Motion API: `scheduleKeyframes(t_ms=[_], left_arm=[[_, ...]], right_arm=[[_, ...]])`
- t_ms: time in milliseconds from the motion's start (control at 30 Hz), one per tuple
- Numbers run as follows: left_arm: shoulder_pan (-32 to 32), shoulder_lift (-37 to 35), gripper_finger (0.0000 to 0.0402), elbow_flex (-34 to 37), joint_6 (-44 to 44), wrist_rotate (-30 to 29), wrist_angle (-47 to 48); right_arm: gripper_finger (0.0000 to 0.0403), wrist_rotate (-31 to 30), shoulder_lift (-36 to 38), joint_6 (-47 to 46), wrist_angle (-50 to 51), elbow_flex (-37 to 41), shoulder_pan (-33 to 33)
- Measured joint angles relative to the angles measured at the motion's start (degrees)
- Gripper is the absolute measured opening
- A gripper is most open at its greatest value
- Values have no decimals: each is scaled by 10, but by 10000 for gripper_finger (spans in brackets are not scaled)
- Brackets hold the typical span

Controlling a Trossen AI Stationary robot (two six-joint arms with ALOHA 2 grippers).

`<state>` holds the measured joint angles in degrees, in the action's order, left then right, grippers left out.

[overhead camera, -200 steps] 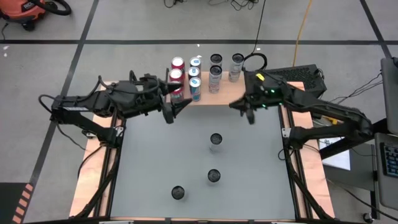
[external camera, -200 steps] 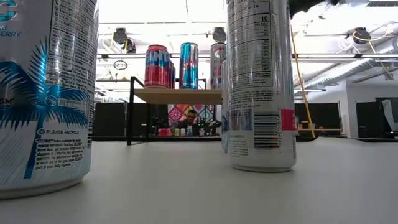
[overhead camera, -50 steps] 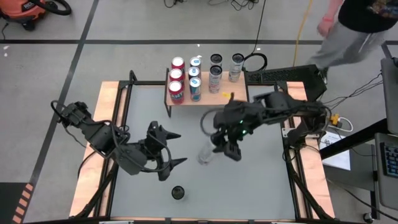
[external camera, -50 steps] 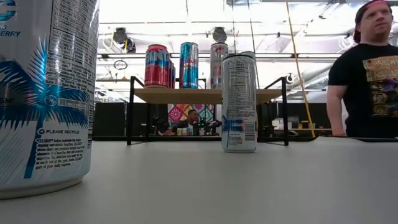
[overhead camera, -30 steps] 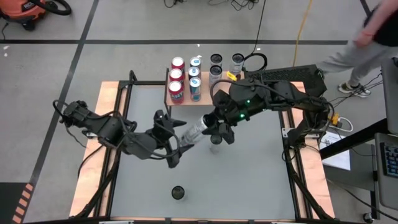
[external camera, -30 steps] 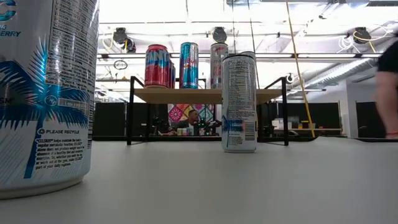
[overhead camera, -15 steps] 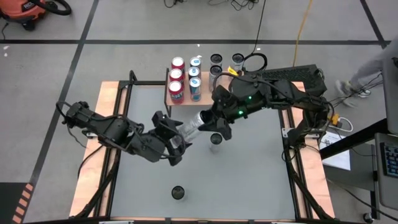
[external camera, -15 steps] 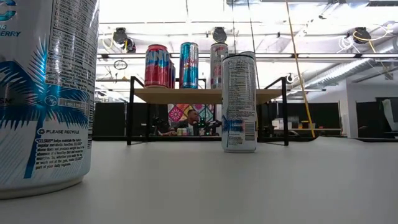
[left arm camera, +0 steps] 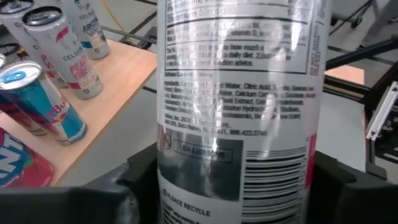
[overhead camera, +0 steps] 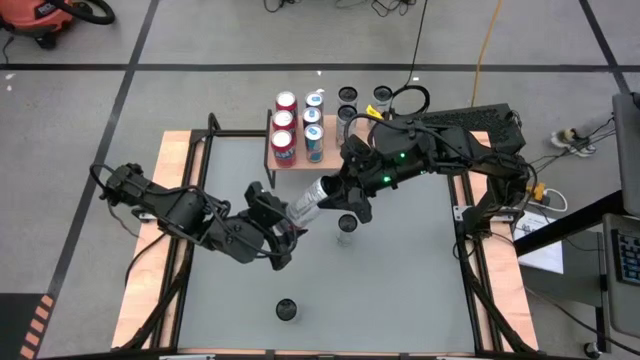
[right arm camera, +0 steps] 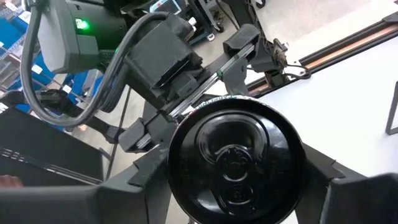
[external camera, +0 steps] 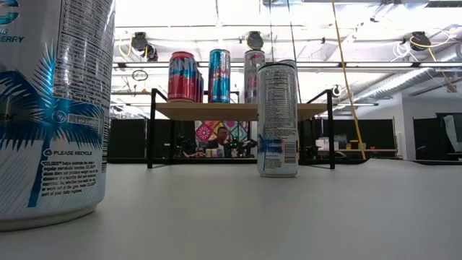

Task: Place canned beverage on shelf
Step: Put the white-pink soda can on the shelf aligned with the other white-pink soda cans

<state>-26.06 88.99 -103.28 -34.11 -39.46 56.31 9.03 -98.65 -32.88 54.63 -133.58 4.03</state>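
A silver beverage can (overhead camera: 308, 203) hangs slanted in the air over the middle of the table, between my two grippers. My right gripper (overhead camera: 336, 190) is shut on its top end, and my left gripper (overhead camera: 286, 222) is closing on its lower end. The shelf (overhead camera: 327, 152) stands on thin black legs at the table's far edge. Several cans stand upright on its light wooden top (external camera: 238, 110): red (overhead camera: 285, 125), blue (overhead camera: 313, 120) and silver (overhead camera: 346, 115). The left wrist view shows the shelf (left arm camera: 106, 106) beyond the held can. My left gripper has the can's lower part (left arm camera: 236, 180), by the barcode, between its two fingers (left arm camera: 134, 186). The fingers lie across the can, one on each side. The can is clear of the table. My right gripper pinches the can's sides at the top end (right arm camera: 233, 155) between its two fingers (right arm camera: 146, 177). The black lid faces back along the fingers, so the can runs along them and away toward my left gripper. The can is slanted and lifted clear.
One can (overhead camera: 346, 224) stands on the grey table just under the right gripper, and another (overhead camera: 287, 309) stands near the front edge. In the low view these are the mid-table can (external camera: 278, 119) and a large close one (external camera: 50, 108). Black frame rails run along the table's sides.
My left gripper has moved up to the can held by my right gripper. Its wide-spread fingers have come around the can's lower end and are closing on it. The can has stayed lifted and slanted. A person is walking out of view at the far right.
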Motion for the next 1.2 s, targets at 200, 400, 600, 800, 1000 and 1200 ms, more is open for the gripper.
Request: scheduleKeyframes(t_ms=[200,400,600,800,1000,1200], left_arm=[[-2,-2,243,0,0,9,-1],[-7,-6,259,0,-11,20,-5],[-7,-27,254,0,-20,77,-22],[-4,-46,246,0,-16,154,-27],[23,-65,253,0,-18,265,-39],[70,-68,254,0,-49,421,-90]], right_arm=[[213,0,0,-5,0,0,0],[238,18,0,-2,-3,0,0],[292,48,12,61,-3,0,0],[326,47,33,192,-5,-1,1],[331,47,46,397,-40,-1,9],[331,48,42,534,-64,-1,25]])
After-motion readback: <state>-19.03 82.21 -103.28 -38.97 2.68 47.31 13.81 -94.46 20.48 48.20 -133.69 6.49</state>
